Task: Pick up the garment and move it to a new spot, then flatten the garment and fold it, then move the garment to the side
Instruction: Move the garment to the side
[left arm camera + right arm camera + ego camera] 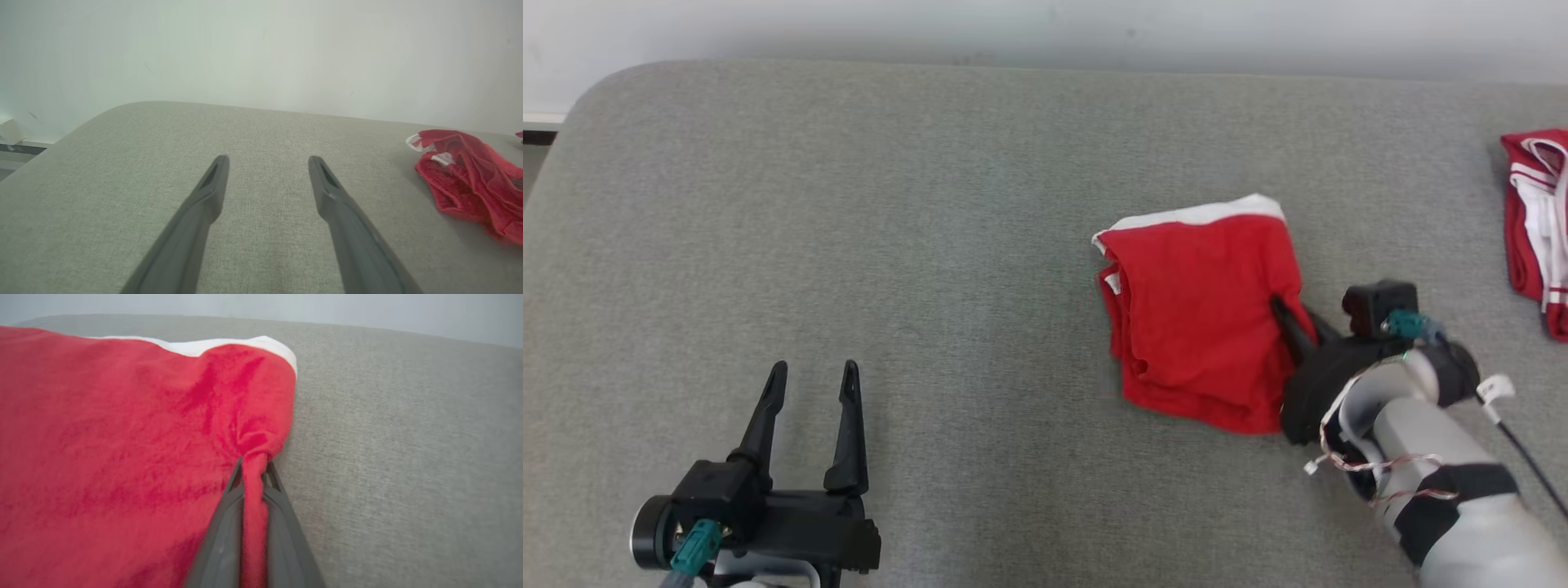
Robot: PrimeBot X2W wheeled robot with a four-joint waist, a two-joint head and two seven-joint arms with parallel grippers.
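The garment (1201, 310), a red piece with a white band along its far edge, is seen folded into a rough rectangle on the grey fabric surface (890, 245), right of centre in the head view. Its right-hand edge is pinched between the closed fingers of the right gripper (1282, 312). In the right wrist view a bunched ridge of red cloth is caught between the two dark tips. The left gripper (814, 380) is held well apart from the garment at the lower left, its jaws spread wide above the grey cover. A second red and white garment (1535, 220) is seen lying at the surface's right edge.
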